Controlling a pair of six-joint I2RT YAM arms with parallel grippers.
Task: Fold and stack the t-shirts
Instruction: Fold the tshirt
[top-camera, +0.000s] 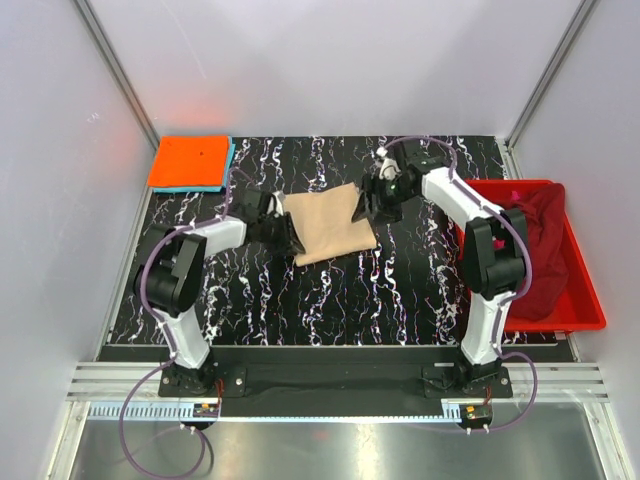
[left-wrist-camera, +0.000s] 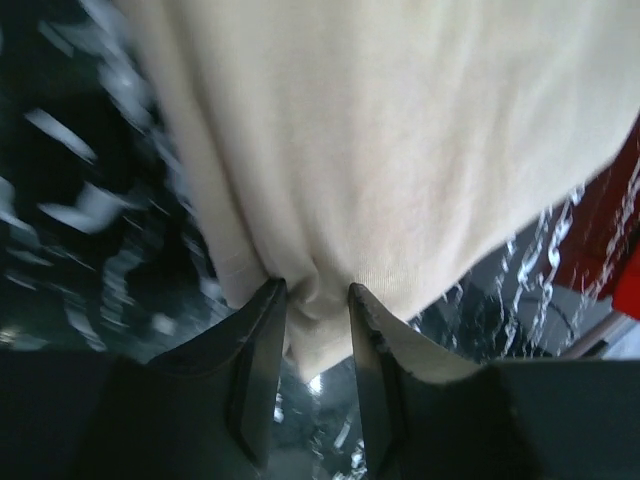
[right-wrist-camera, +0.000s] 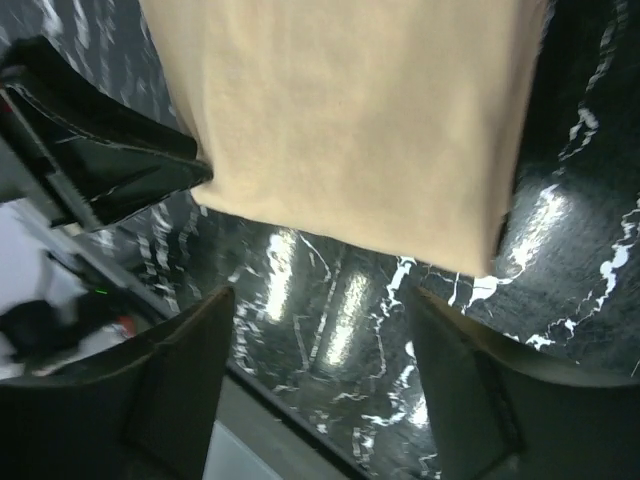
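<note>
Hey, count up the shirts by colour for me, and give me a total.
tan shirt: 1
orange shirt: 1
light blue shirt, under the orange: 1
maroon shirt, in the red bin: 1
pink shirt, partly showing in the red bin: 1
Total: 5 that I can make out

We see the tan t-shirt (top-camera: 328, 225) folded into a compact, roughly square packet, lying flat and slightly skewed on the table (top-camera: 330, 300), around its middle and a little toward the far side. Its left edge is bunched between the fingers of the left gripper (left-wrist-camera: 317, 292). At the far left corner the orange t-shirt (top-camera: 190, 160) lies folded flat on top of the light blue t-shirt (top-camera: 229, 165), of which only a thin border shows. At the right, the maroon t-shirt (top-camera: 540, 250) sits crumpled and unfolded in the red bin (top-camera: 585, 300).
</note>
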